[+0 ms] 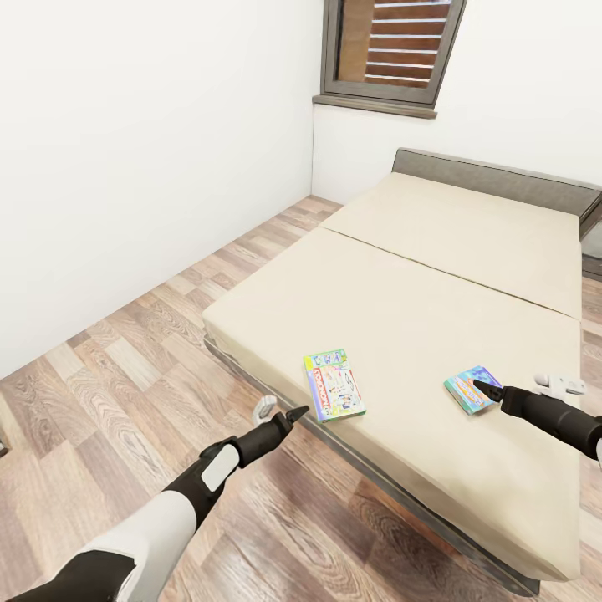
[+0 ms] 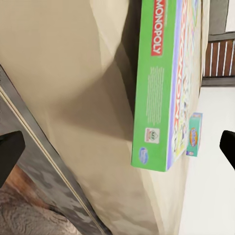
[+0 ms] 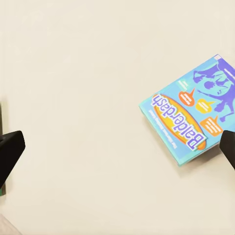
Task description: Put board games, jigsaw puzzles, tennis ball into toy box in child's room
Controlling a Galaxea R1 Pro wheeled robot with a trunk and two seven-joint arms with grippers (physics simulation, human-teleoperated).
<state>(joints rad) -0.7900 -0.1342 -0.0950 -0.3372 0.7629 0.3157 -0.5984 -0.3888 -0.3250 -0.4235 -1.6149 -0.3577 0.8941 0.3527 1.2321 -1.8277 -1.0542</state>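
Bed (image 1: 468,242): both games lie near its near edge.
Monopoly (image 1: 334,385): just beyond your left fingers (image 1: 296,413), spread apart.
Balderdash (image 1: 472,389): under your right fingers (image 1: 486,390), also apart.
Risk: a low approach could shove Monopoly away.

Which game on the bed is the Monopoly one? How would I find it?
Find the big cream bed under the window. Two flat game boxes lie near its front edge, and the Monopoly box is the one beside the left gripper. It is the larger box, green-sided with a red name strip, while the Balderdash box is smaller and blue.
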